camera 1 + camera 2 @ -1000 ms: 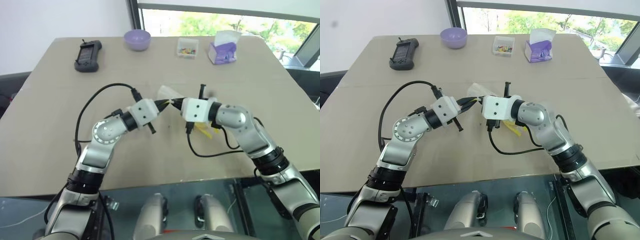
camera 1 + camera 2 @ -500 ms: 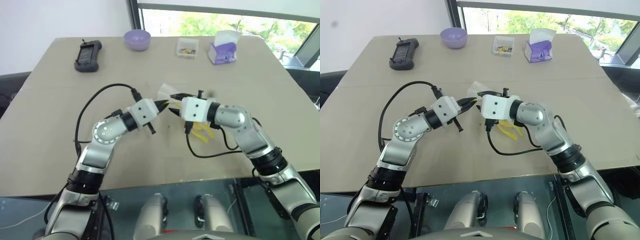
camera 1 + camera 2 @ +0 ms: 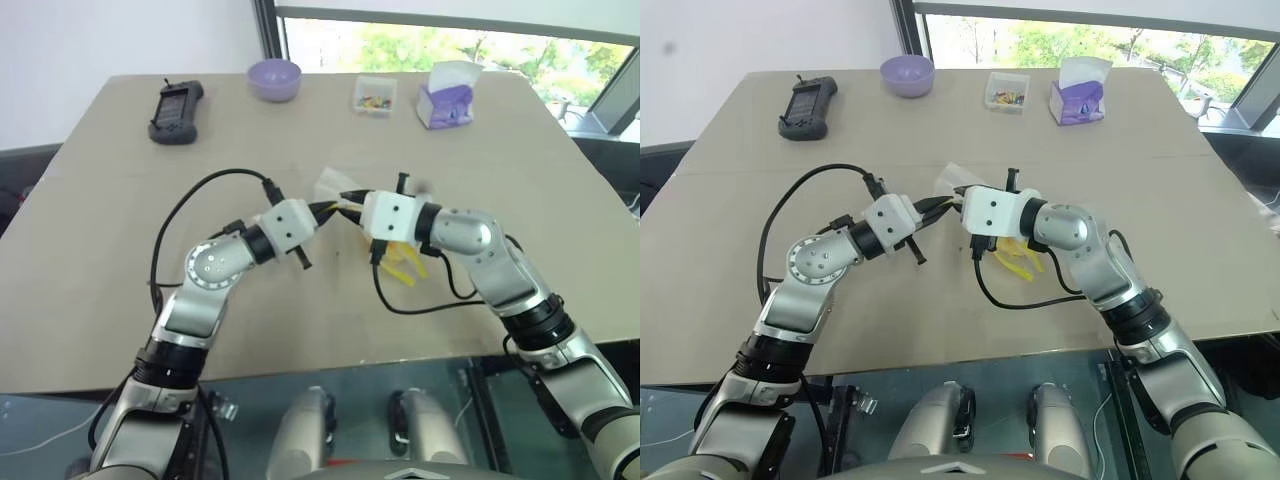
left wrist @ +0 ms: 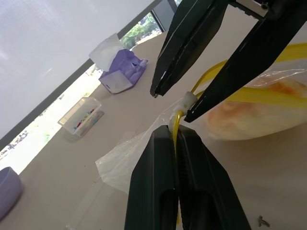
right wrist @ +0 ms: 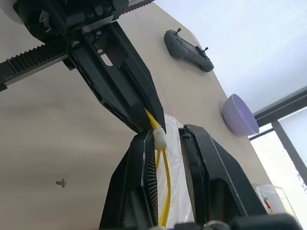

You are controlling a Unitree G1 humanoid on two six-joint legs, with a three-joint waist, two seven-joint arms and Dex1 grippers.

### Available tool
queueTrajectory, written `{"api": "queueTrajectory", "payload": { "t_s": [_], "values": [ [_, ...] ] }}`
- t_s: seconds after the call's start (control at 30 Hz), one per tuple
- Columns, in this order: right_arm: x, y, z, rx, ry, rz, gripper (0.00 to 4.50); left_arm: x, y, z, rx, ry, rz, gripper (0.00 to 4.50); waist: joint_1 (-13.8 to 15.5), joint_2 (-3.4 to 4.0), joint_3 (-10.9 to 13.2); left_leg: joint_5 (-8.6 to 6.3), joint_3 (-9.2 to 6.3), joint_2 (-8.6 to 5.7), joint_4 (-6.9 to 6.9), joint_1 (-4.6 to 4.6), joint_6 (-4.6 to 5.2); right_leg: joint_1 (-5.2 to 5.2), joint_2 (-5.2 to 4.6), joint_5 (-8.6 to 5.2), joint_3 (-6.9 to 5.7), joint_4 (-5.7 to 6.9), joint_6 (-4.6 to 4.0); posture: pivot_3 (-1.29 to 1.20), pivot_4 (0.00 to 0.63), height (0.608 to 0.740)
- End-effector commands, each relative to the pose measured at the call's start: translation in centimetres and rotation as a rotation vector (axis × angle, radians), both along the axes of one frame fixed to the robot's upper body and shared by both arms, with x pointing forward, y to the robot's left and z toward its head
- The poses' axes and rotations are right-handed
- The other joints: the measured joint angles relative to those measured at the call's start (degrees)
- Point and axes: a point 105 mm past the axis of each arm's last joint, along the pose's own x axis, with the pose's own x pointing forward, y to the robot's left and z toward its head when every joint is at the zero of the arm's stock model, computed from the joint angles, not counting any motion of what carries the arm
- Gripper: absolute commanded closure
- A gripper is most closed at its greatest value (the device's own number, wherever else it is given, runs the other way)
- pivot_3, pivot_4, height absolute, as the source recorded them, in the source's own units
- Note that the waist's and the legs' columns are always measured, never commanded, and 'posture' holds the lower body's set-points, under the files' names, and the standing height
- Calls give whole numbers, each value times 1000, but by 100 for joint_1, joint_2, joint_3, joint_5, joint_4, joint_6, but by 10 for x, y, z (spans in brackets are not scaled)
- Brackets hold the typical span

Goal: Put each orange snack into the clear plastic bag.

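The clear plastic bag (image 4: 120, 160) hangs between my two grippers above the table's middle, its yellow zipper strip (image 3: 405, 262) drooping under my right wrist. My left gripper (image 4: 173, 132) is shut on the bag's yellow zipper strip (image 4: 268, 96). Facing it tip to tip, my right gripper (image 5: 170, 132) stands open, fingers a little apart around the strip. The white zip slider (image 5: 159, 140) rests against one finger. The orange snack (image 4: 249, 108) shows as an orange mass inside the bag, behind the right gripper's fingers.
Along the far edge of the tan table (image 3: 120, 220) lie a black handheld controller (image 3: 177, 110), a purple bowl (image 3: 274, 79), a small clear box of colourful bits (image 3: 375, 95) and a purple tissue box (image 3: 445, 100).
My right gripper was shut a second ago, opened wide half a second ago, and now stands narrower around the zipper strip. Both arms kept their place.
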Motion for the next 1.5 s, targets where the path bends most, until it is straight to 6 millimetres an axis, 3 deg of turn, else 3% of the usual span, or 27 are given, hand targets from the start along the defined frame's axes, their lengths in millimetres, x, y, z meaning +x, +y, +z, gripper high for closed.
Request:
{"api": "queueTrajectory", "payload": {
  "t_s": [0.03, 0.13, 0.23, 0.27, 0.7, 0.93, 1.5],
  "values": [
    [-4, 0, 17, 23, -62, 10, 3570, -1, 3, 6, -14, -30, 7, 4500, 0, 0, 0, 0, 0, 0, 0, 0, 0, 0, 0, 0, 0, 0, 0, 0, 150, 740],
    [-5, 0, 17, 22, -61, 11, 3570, -1, 3, 6, -14, -29, 6, 4500, 0, 0, 0, 0, 0, 0, 0, 0, 0, 0, 0, 0, 0, 0, 0, 0, 150, 740],
    [-5, 0, 17, 21, -59, 11, 4387, -1, 3, 5, -15, -27, 6, 4500, 0, 0, 0, 0, 0, 0, 0, 0, 0, 0, 0, 0, 0, 0, 0, 0, 150, 740],
    [-5, 0, 17, 21, -59, 11, 4456, 0, 3, 5, -15, -27, 6, 4500, 0, 0, 0, 0, 0, 0, 0, 0, 0, 0, 0, 0, 0, 0, 0, 0, 150, 740],
    [-2, -7, 12, 8, -42, -9, 4456, 5, 13, 12, -89, -10, 49, 4500, 0, 0, 0, -1, 0, 0, -1, 0, 1, 0, 0, 0, 0, -1, 0, 0, 150, 740],
    [-1, -23, 4, 28, 46, -50, 4456, 3, 22, 26, -185, 64, 19, 4500, -1, 0, 0, -1, 0, 1, -1, 0, 1, 0, -2, 0, 0, -1, 0, 0, 150, 740],
    [10, -74, 0, 14, 116, -217, 4456, 7, 33, 40, -210, 121, 27, 4500, 7, 0, 0, -2, -1, 0, -6, -1, 3, 0, -1, -2, -1, -7, 1, 0, 150, 740]
  ]
}}
